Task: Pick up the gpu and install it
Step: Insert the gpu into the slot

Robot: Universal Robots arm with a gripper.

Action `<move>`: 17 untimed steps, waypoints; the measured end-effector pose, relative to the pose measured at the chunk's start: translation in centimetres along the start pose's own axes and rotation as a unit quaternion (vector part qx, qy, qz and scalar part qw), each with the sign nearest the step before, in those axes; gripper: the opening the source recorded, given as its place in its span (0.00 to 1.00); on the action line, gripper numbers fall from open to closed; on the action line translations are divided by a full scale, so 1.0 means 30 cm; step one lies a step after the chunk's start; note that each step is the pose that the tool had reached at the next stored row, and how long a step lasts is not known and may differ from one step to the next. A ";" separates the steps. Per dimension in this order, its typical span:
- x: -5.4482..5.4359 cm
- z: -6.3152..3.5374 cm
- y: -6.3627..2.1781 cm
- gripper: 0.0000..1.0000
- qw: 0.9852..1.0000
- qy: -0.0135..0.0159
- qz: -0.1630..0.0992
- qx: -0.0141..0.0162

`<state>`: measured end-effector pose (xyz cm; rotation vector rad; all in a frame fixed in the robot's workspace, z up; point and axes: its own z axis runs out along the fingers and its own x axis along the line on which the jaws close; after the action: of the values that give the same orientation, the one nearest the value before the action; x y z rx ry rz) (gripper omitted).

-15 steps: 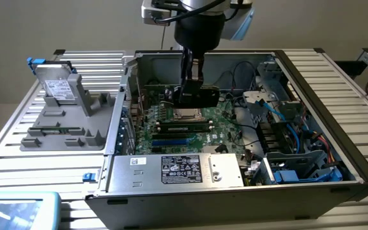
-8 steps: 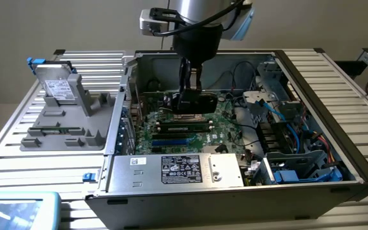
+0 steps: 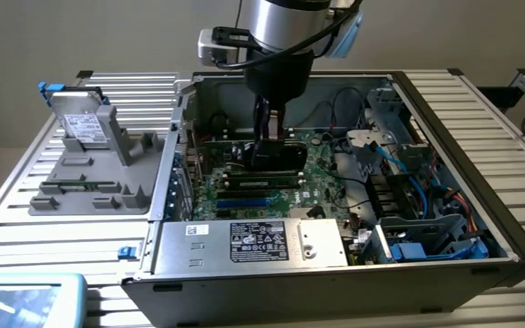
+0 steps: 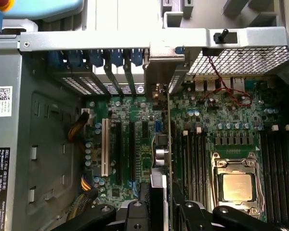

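Observation:
The gpu hangs on edge inside the open computer case, low over the green motherboard. My gripper reaches down into the case and is shut on the card's upper edge. In the wrist view the gpu shows edge-on as a thin green board. Its silver bracket sits against the case's rear slot openings, and my gripper clamps the card, with black fingers on either side. The card stands above the long expansion slots, beside the memory slots. Whether it touches a slot I cannot tell.
A grey parts tray on the exterior view's left carries a silver hard drive and a thin memory stick. The power supply fills the case's near side. Blue cables and a drive cage crowd the right. The CPU socket lies beside the card.

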<state>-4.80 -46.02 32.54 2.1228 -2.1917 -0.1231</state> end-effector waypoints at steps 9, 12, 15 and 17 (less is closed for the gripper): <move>0.005 0.055 0.000 0.28 1.000 0.000 -0.001 0.000; 0.006 0.073 0.000 0.28 1.000 0.000 -0.001 0.000; 0.006 0.092 0.000 0.28 1.000 0.000 -0.001 0.000; 0.006 0.104 0.001 0.28 1.000 0.000 -0.001 0.000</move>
<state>-5.21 -46.21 29.45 2.1250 -2.1903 -0.1239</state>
